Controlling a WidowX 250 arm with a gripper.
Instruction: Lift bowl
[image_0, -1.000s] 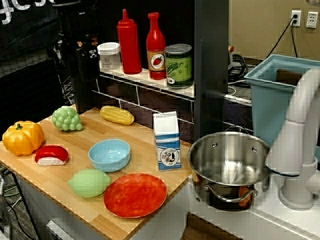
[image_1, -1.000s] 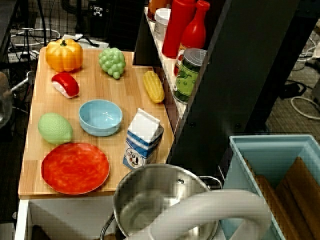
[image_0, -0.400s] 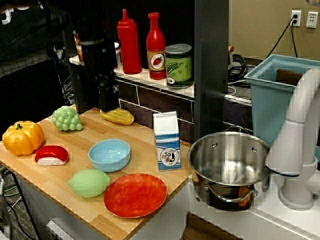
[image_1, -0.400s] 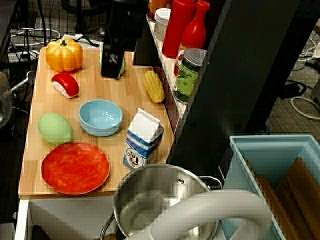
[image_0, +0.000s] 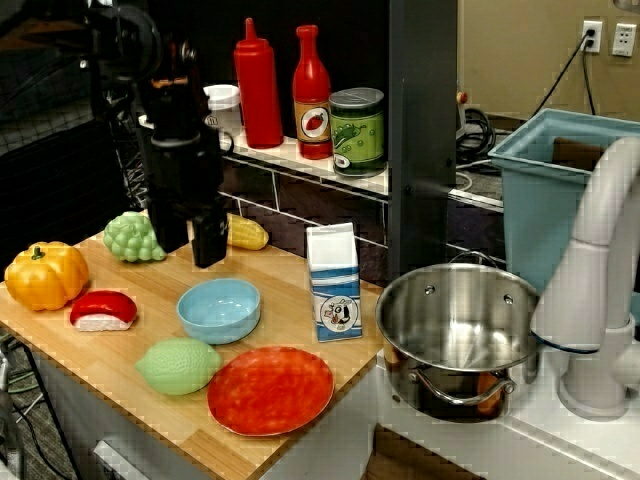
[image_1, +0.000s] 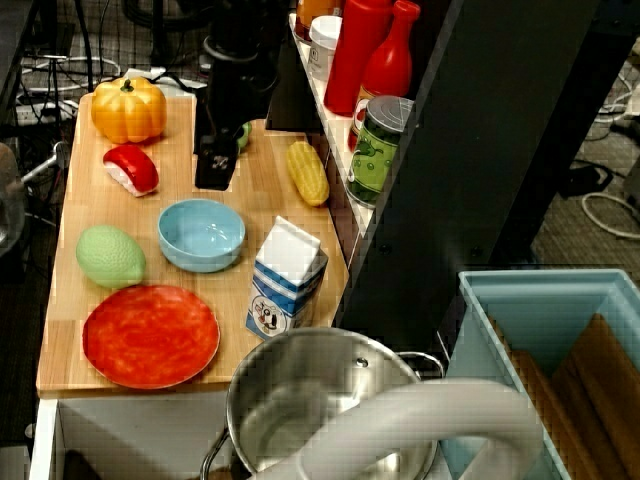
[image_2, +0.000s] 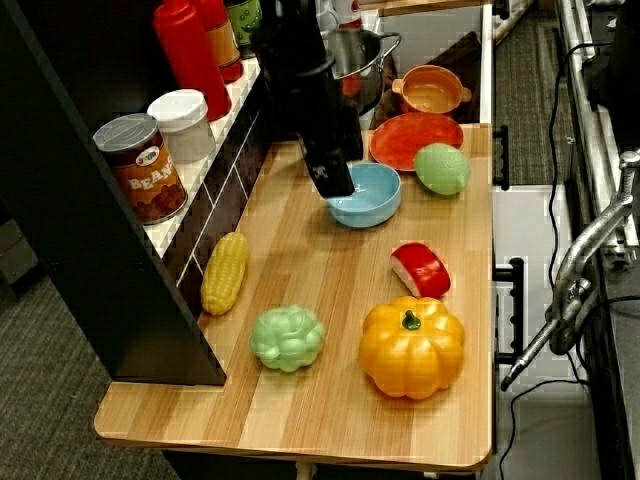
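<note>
Pincer (image_0: 190, 245): black, hanging above the counter (image_0: 290, 290) behind the bowl, nothing between its two fingers, which I read as parted with a gap showing in the front view. Not touching anything.

Bowl (image_0: 219, 309): light blue, upright, empty, resting on the wooden counter. The green lemon (image_0: 178, 365) sits just beside it toward the front edge, the red-orange plate (image_0: 270, 390) near its front right, the milk carton (image_0: 333, 282) near its right.

Risks as I judge them from my station:

- Rim grip. The bowl is smooth plastic with a sloped wall; a finger landing on the outside slope could skid off and flip or shove the bowl.
- Push instead of pinch. The pincer sits behind the bowl, not over its rim. If I descend off-line, one finger would strike the rim top and press the bowl down or slide it into the lemon.
- Neighbours. The corn cob (image_0: 243, 232) lies right at the pincer, partly hidden by it; the grapes (image_0: 134, 237) are near on the other side. A sideways correction could knock either.
- Depth. In the side view the pincer overlaps the bowl's far rim, so I cannot tell its true height above the counter.
</note>
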